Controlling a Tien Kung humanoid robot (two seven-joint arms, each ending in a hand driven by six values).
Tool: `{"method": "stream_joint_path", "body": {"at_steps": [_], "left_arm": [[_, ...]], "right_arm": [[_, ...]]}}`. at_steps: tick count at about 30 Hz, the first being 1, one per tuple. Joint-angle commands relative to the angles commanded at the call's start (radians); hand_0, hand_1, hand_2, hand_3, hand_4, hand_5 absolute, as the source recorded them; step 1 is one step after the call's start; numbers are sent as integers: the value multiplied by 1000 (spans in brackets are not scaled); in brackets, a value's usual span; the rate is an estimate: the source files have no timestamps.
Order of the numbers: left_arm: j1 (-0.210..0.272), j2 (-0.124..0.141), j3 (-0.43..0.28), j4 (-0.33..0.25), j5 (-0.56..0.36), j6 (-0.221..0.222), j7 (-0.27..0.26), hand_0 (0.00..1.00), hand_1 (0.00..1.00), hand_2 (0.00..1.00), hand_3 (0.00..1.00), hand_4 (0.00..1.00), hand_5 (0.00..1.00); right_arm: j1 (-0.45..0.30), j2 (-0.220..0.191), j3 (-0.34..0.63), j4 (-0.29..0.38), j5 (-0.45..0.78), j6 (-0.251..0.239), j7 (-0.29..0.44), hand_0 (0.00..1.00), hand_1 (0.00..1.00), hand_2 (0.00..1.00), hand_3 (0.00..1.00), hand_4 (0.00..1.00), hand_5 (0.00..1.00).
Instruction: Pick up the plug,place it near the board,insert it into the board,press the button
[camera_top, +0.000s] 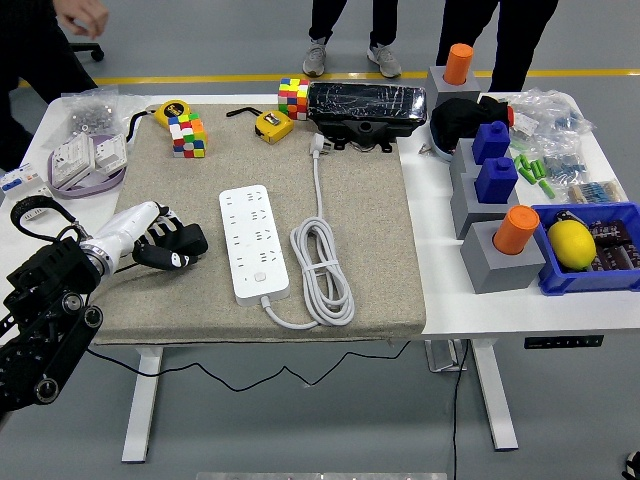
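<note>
Black plug is in the left hand, on the beige mat (380, 250) near the white power strip (256, 243) but still apart from it, so in the head view, the only one given, the plug looks picked up but not inserted. Left hand (170, 243) rests low on the mat just left of the strip, its black fingers curled around the black plug. Inserting and pressing the button remain, and the right arm is out of view.
</note>
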Motion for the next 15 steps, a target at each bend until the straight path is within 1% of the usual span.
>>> {"method": "stream_joint_path", "body": {"at_steps": [4, 5, 10, 11, 14, 15], "left_arm": [[-2, 2, -1, -7, 5, -4, 3, 589, 724, 702, 601, 986, 374], [-3, 2, -3, -8, 10, -11, 7, 688, 787, 748, 654, 996, 376], [-7, 6, -7, -19, 18, -39, 19, 688, 787, 748, 654, 996, 376], [-7, 6, -7, -21, 18, -41, 20, 707, 798, 758, 677, 998, 386], [-8, 9, -13, -33, 17, -42, 19, 707, 798, 758, 677, 998, 386], [-8, 8, -19, -40, 15, -35, 16, 707, 798, 758, 677, 998, 386]], "right_arm": [[0, 0, 0, 0, 1, 0, 0, 782, 719, 717, 751, 998, 916], [1, -1, -1, 0, 2, 0, 0, 782, 719, 717, 752, 998, 916], [2, -3, -1, 0, 4, -1, -1, 782, 719, 717, 752, 998, 916], [3, -3, -1, 0, 4, -1, -1, 782, 719, 717, 751, 998, 916], [4, -3, -2, 0, 5, -1, 1, 782, 719, 717, 751, 998, 916], [4, -2, -1, 0, 4, -1, 1, 782, 719, 717, 751, 998, 916]]}}
